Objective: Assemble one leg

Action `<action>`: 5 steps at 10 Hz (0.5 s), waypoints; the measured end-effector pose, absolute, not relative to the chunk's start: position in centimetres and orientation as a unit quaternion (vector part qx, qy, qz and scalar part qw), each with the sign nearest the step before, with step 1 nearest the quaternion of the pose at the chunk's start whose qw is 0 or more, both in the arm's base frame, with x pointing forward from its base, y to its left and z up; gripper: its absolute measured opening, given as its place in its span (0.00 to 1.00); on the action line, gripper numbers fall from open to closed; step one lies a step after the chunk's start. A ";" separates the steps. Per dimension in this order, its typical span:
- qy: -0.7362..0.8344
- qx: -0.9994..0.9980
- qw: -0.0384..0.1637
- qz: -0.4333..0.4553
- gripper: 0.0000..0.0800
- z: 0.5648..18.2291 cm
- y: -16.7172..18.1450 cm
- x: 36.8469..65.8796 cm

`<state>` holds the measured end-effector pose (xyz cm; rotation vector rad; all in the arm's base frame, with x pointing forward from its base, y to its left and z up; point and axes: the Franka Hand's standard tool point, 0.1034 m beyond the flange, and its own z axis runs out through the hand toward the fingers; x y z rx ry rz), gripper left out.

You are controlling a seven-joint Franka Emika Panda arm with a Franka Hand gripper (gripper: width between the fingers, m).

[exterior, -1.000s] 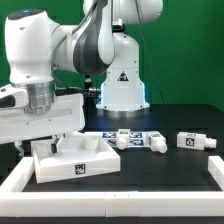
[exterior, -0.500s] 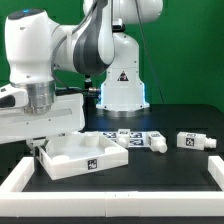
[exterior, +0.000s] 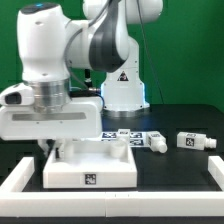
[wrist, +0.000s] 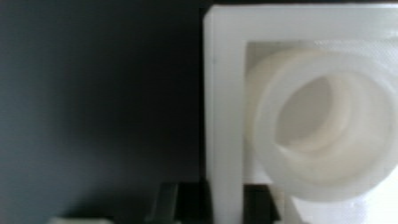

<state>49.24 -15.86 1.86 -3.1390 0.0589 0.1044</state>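
Black table point(exterior: 172, 166) with white rim point(exterior: 150, 203), green wall point(exterior: 190, 50) behind; end effector point(exterior: 47, 149) tight on white square part point(exterior: 90, 166).

arm point(exterior: 96, 42) bent low, gripper point(exterior: 48, 147) down, clamped

White boxy part point(exterior: 88, 168), short legs point(exterior: 195, 141) behind

Exterior view evenly bright; wrist view blurred, overexposed.
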 end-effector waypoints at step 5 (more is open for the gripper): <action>0.036 -0.998 -0.008 0.041 0.07 1.0 -5.8 55.1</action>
